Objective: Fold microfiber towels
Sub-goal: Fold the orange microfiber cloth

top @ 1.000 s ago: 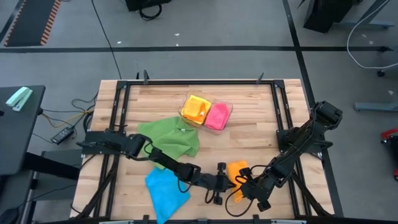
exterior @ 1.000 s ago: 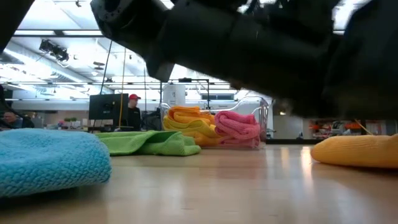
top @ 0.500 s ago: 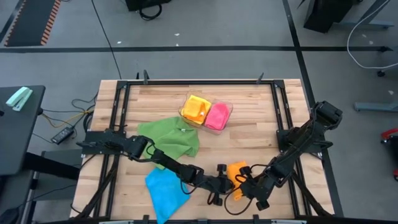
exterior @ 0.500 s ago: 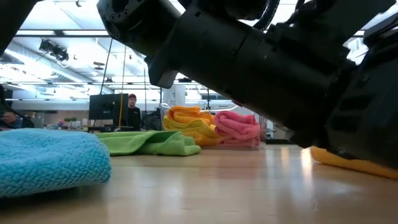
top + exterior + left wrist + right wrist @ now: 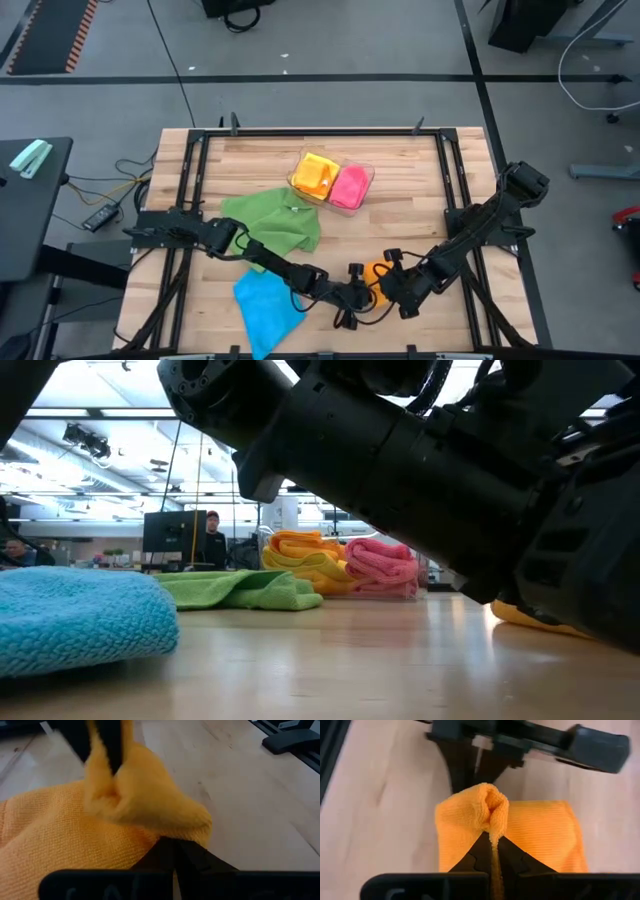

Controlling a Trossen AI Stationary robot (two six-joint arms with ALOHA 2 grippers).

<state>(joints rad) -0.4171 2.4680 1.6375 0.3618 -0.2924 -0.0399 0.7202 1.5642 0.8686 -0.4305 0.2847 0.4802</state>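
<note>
Near the desk's (image 5: 420, 215) front edge we had both hands, left (image 5: 366, 296) and right (image 5: 385, 291), pinching the orange towel (image 5: 376, 272); uneven pulling could undo its fold.

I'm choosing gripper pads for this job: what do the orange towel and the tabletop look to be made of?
The orange towel: soft woven or knit cloth, matte, with a fine looped grain; it bunches where the right gripper and the left gripper pinch it, so probably microfiber. The tabletop: pale wood in jointed strips with visible grain and a faint sheen in the low view, probably sealed butcher block.
</note>
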